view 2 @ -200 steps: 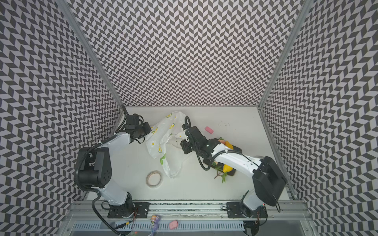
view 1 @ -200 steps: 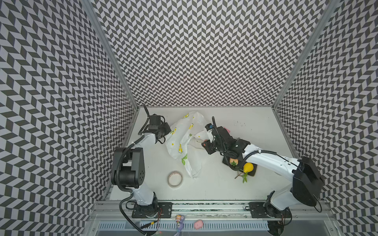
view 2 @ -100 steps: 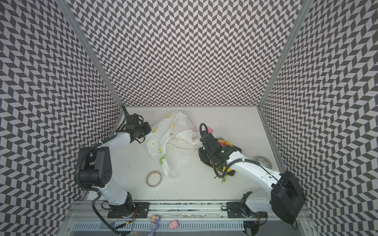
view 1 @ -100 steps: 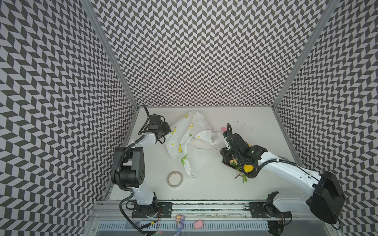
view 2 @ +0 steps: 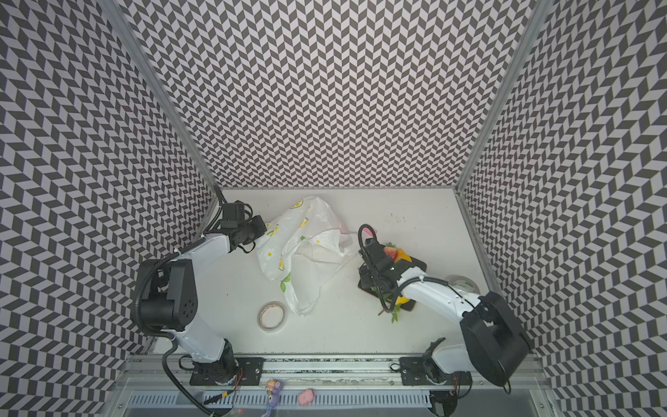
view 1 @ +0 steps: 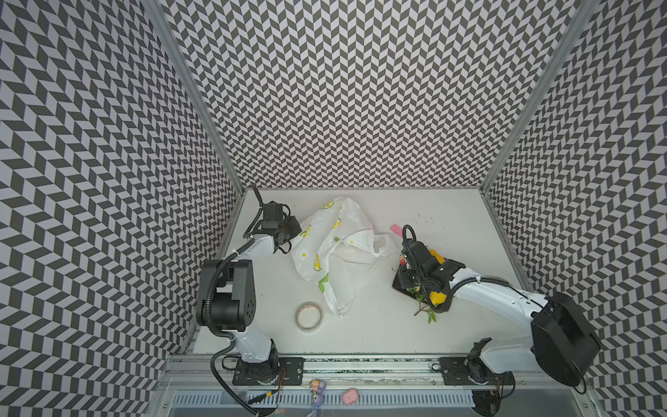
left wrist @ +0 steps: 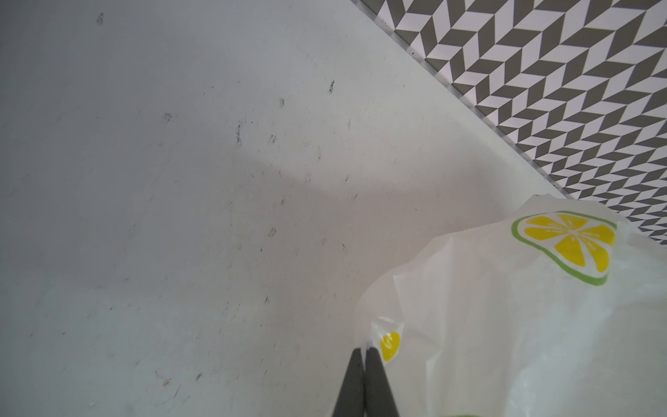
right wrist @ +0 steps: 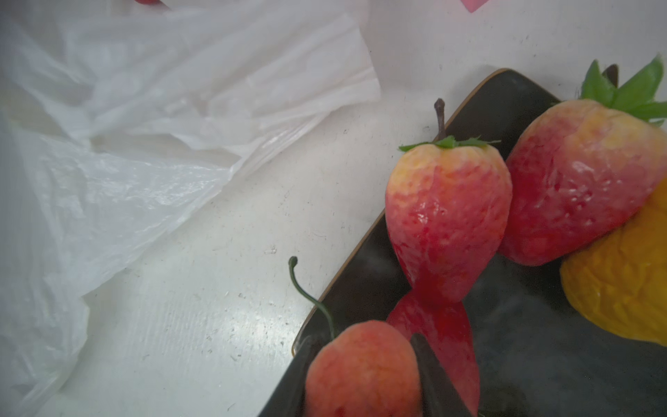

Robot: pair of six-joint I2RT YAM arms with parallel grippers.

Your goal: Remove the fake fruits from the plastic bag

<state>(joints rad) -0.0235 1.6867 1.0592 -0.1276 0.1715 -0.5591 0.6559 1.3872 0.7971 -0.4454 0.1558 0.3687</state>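
The white plastic bag (view 1: pixel 335 249) (view 2: pixel 299 252) printed with lemon slices lies crumpled mid-table. My left gripper (left wrist: pixel 365 352) (view 1: pixel 297 233) is shut on the left edge of the plastic bag (left wrist: pixel 505 325). My right gripper (right wrist: pixel 364 375) (view 1: pixel 406 279) hangs over the near corner of a dark tray (right wrist: pixel 541 353), shut on a small red ball fruit (right wrist: pixel 361 368) with a thin green stem. Two strawberries (right wrist: pixel 447 216) (right wrist: pixel 577 173) and an orange-yellow fruit (right wrist: pixel 620 289) lie on the tray. A yellow pear (view 1: pixel 437 298) with a leafy twig sits at the tray's front edge.
A pink block (view 1: pixel 396 229) lies behind the tray, beside the bag's handles. One tape roll (view 1: pixel 309 316) sits in front of the bag, and another tape roll (view 2: pixel 463 284) lies by the right wall behind my right arm. Patterned walls close three sides.
My right gripper has moved from the bag's opening rightward to above the tray, carrying the small red fruit. The left arm and the bag edge it holds have stayed put.
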